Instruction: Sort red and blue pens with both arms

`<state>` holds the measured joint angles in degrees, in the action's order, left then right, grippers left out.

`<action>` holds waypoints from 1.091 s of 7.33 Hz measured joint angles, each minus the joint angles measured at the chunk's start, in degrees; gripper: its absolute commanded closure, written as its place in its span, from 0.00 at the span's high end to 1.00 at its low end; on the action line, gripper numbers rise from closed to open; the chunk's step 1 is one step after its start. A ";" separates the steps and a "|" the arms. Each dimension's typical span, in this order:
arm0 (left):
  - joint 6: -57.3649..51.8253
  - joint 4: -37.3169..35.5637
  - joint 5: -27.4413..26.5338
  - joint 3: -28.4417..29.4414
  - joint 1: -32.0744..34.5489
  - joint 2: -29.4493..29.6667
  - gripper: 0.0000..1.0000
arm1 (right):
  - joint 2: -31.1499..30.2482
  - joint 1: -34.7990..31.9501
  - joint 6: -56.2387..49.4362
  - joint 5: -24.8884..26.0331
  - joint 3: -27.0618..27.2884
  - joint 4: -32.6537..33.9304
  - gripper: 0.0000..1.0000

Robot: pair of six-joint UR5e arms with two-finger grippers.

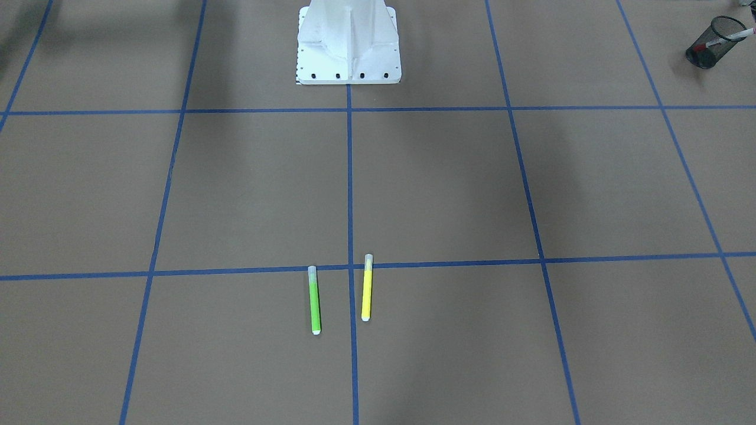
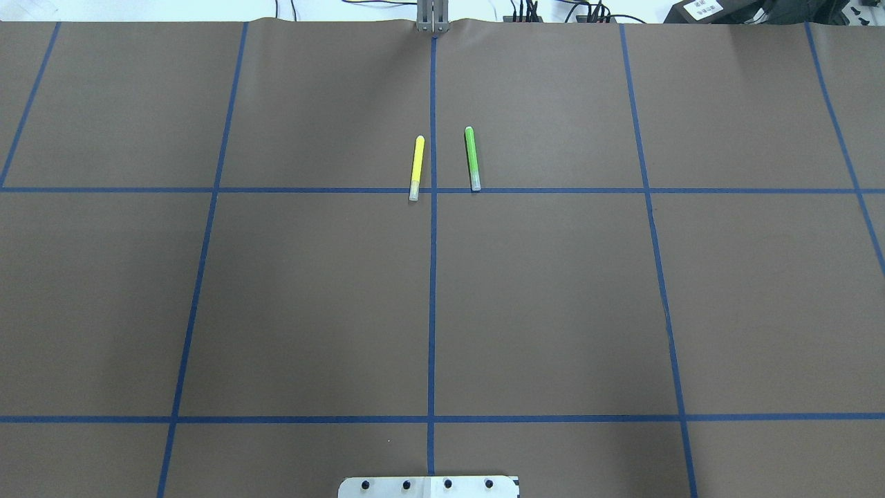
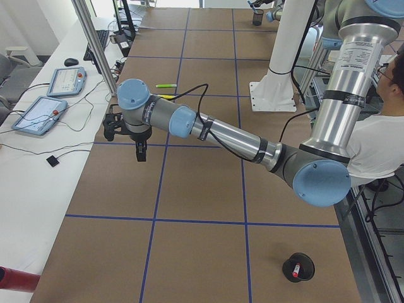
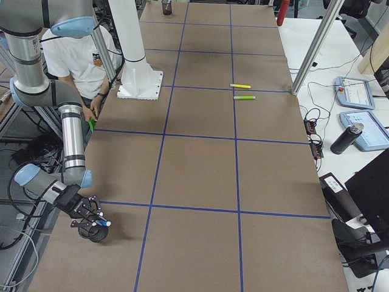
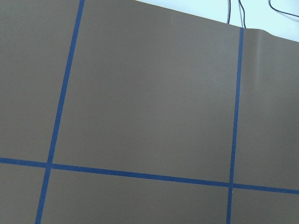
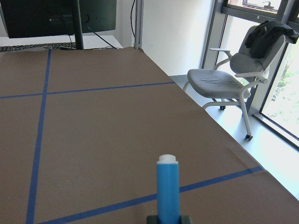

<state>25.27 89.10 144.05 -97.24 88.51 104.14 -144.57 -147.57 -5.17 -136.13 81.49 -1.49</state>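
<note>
The blue pen (image 6: 167,186) stands upright at the bottom centre of the right wrist view, white end up. In the exterior right view my right gripper (image 4: 91,220) holds that blue pen (image 4: 101,223) just above a black mesh cup (image 4: 97,235) at the table's near corner, shut on it. The red pen (image 1: 729,37), white-barrelled with a red cap, leans inside another black mesh cup (image 1: 727,23) on my left side; this cup (image 3: 303,257) also shows in the exterior left view. My left gripper (image 3: 126,140) hangs above the table's far side; it is open.
A green marker (image 1: 315,301) and a yellow marker (image 1: 367,289) lie side by side near the table's middle, far from my white base (image 1: 348,41). A person (image 3: 379,139) sits behind the base. Tablets (image 3: 39,115) rest on a white side bench.
</note>
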 measured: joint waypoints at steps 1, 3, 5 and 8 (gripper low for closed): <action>0.37 -0.02 0.00 -0.01 0.00 0.08 1.00 | -0.08 -0.04 -0.61 0.02 -0.52 -0.11 1.00; 1.64 0.01 0.02 -0.03 -0.06 0.36 1.00 | -0.11 -0.14 -1.23 -0.21 -0.90 -0.25 1.00; 2.68 0.02 0.08 -0.15 -0.11 0.46 1.00 | -0.01 -0.17 -1.32 -0.51 -0.48 -0.24 1.00; 3.66 0.02 0.09 -0.34 -0.41 0.46 1.00 | 0.03 -0.17 -1.25 -0.57 1.48 0.15 1.00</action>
<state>28.93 89.12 144.14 -97.58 88.10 104.60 -144.54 -147.74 -6.41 -136.70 82.97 -1.34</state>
